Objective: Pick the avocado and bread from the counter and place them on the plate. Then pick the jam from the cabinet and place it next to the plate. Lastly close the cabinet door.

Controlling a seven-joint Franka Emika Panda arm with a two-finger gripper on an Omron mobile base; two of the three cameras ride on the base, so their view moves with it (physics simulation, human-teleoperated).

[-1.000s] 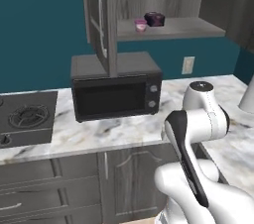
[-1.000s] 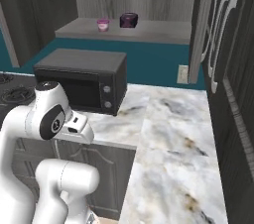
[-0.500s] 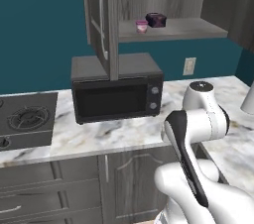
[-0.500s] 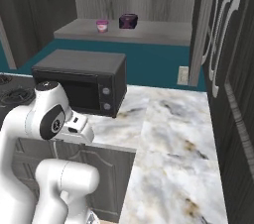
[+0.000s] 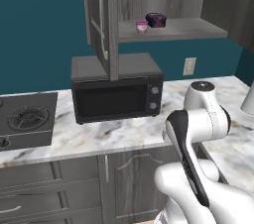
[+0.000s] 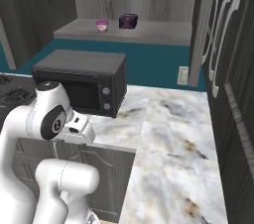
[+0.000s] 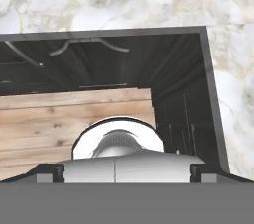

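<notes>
The white robot arm (image 5: 198,134) folds low before the white-and-grey veined marble bench (image 6: 173,134), its thin edge (image 7: 104,32) above dark cupboards and wood floor. The jaws are open. Beyond, the dark grey wood-grain cabinet door (image 5: 101,17) stands open above the black microwave (image 5: 116,94); a small pink jar (image 5: 142,26) and dark container (image 5: 156,20) share the grey cabinet shelf (image 5: 198,28).

two small containers (image 5: 149,23) on the cabinet (image 5: 171,0) shelf, above the microwave (image 5: 117,93) on the counter (image 5: 124,132)
</notes>
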